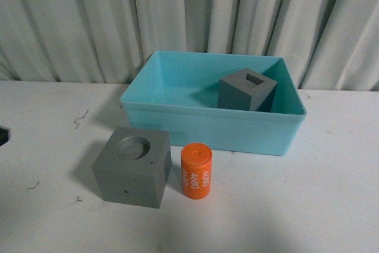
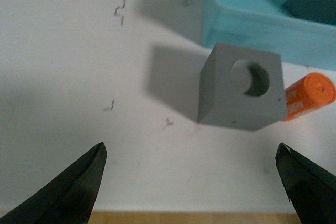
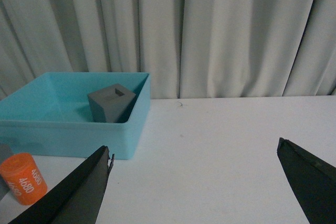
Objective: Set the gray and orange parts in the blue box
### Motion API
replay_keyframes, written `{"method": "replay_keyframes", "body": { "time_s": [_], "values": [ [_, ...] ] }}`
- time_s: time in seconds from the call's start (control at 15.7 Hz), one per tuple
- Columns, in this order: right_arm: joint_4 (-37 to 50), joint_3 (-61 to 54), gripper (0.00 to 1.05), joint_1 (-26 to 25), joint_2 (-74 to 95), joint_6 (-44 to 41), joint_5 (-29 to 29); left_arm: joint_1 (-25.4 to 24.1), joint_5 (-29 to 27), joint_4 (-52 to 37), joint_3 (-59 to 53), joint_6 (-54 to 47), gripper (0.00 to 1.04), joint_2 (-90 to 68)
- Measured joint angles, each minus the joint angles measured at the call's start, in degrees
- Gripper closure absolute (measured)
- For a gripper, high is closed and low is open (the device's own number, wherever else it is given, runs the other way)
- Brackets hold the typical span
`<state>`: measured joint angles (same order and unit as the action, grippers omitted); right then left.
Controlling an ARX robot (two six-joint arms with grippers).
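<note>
A gray cube with a round recess (image 1: 132, 167) stands on the white table in front of the blue box (image 1: 210, 127). Just right of it stands the orange cylinder (image 1: 196, 170) with white digits. A second gray cube with a square hole (image 1: 247, 90) rests tilted inside the box. Only a small dark tip of my left arm shows at the left edge of the front view. My left gripper (image 2: 191, 153) is open above bare table, short of the recessed cube (image 2: 241, 87) and the cylinder (image 2: 308, 96). My right gripper (image 3: 194, 155) is open over empty table, with the box (image 3: 73, 137), its cube (image 3: 111, 104) and the cylinder (image 3: 22, 178) off to one side.
A white pleated curtain (image 1: 189, 16) hangs behind the table. Small dark marks (image 1: 79, 118) dot the tabletop left of the box. The table's wooden edge (image 2: 189, 219) shows in the left wrist view.
</note>
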<state>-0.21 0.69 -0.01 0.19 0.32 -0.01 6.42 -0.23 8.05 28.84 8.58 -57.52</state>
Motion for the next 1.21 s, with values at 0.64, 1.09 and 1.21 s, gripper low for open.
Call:
{"method": "replay_keyframes", "body": {
  "time_s": [0.64, 1.09, 1.21],
  "values": [
    [0.02, 0.0, 0.06, 0.0, 0.0, 0.0, 0.0, 5.31, -1.75, -17.38, 10.8, -5.62, 0.07, -26.8],
    [0.02, 0.0, 0.06, 0.0, 0.0, 0.0, 0.0, 10.03, -6.05, -21.88, 16.33, -4.31, 0.07, -43.67],
    [0.02, 0.0, 0.06, 0.0, 0.0, 0.0, 0.0, 10.05, -6.14, -21.94, 16.83, -4.15, 0.07, -44.22]
  ]
}}
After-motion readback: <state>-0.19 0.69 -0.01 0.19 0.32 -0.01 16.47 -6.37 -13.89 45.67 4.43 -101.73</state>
